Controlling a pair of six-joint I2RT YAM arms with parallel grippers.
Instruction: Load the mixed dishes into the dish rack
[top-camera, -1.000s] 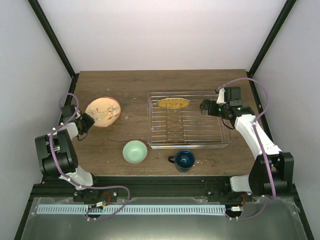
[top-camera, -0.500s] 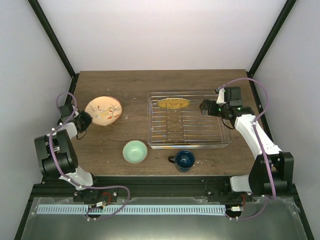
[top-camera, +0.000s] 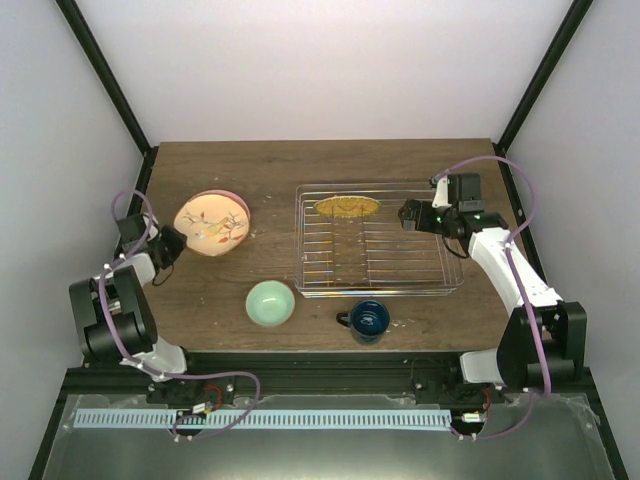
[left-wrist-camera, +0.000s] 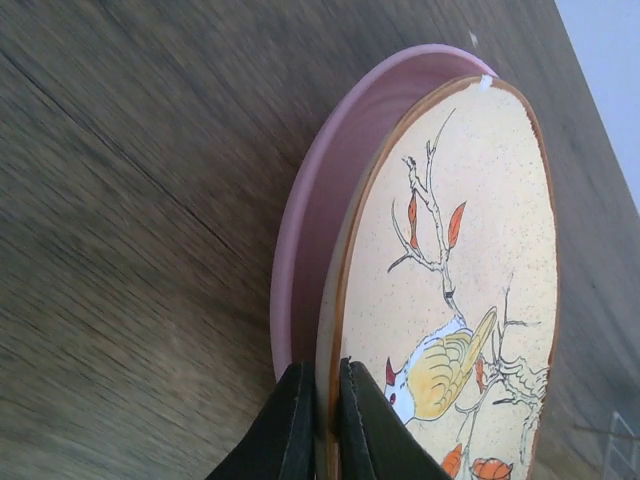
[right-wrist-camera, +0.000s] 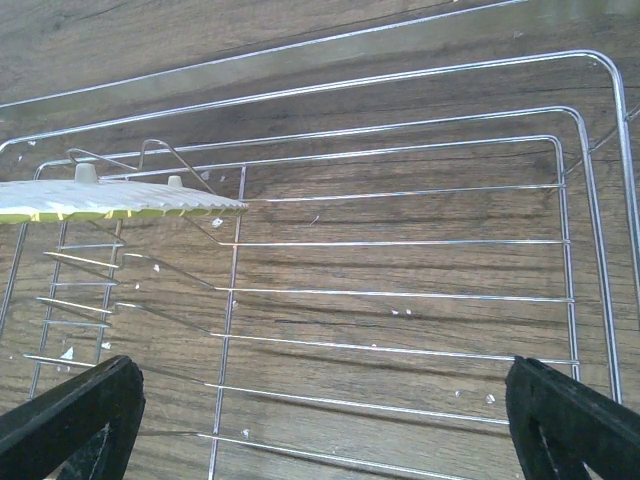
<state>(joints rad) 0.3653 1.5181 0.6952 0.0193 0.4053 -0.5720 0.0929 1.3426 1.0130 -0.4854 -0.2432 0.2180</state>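
Note:
My left gripper (top-camera: 172, 246) (left-wrist-camera: 322, 372) is shut on the near rim of the cream floral plate (top-camera: 212, 224) (left-wrist-camera: 470, 250) and holds it tilted up off the pink plate (top-camera: 228, 195) (left-wrist-camera: 305, 210), which lies beneath it at the table's left. The silver wire dish rack (top-camera: 380, 291) (right-wrist-camera: 400, 294) sits at centre right. The lime-green plate (top-camera: 347, 206) (right-wrist-camera: 120, 198) stands on edge in its far tines. My right gripper (top-camera: 408, 214) (right-wrist-camera: 320, 420) is open and empty over the rack's right end. The mint-green bowl (top-camera: 270, 302) and dark blue mug (top-camera: 368, 320) stand near the front edge.
The brown wooden table (top-camera: 260, 160) is boxed in by pale walls with black corner posts at the back left and back right. Small white crumbs lie on the wood under the rack.
The cream plate has tipped up and shifted slightly right in my left gripper, uncovering the pink plate's rim behind it. The right arm has not moved.

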